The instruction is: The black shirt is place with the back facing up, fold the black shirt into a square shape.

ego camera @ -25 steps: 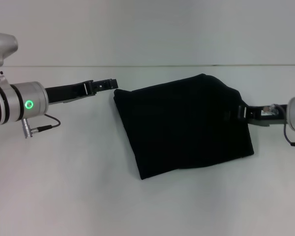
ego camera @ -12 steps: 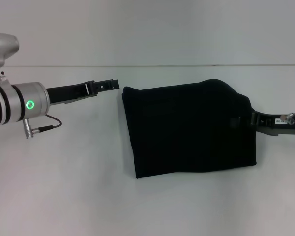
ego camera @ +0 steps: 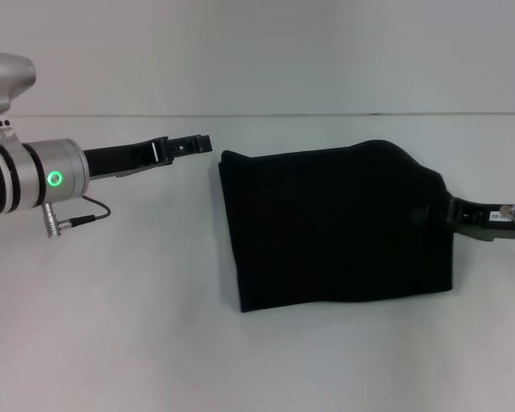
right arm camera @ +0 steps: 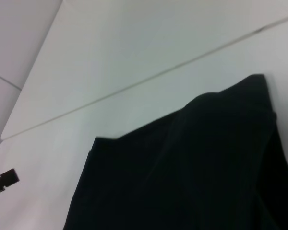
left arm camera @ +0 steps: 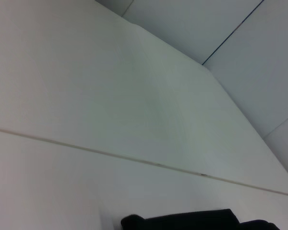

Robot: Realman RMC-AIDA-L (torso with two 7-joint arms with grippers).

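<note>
- Though already folded into a compact, roughly four-sided bundle, the black shirt (ego camera: 339, 227) is not yet square — its far edge bulges and its sides slant.
- It lies on the white tabletop (ego camera: 137, 326).
- Left tool (ego camera: 197, 143) hovers just beside the shirt's far left corner, holding nothing; whether its fingers are apart I cannot tell.
- Right tool (ego camera: 446, 210) sits at the shirt's right edge — pinching the cloth.
- Left to do, I judge: straightening.

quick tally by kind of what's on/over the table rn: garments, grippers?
Garments: 1, the black shirt, folded into a rough rectangle on the table.
Grippers: 2, the left gripper hovering off the shirt's left edge, and the right gripper at its right edge.
Total: 3.
</note>
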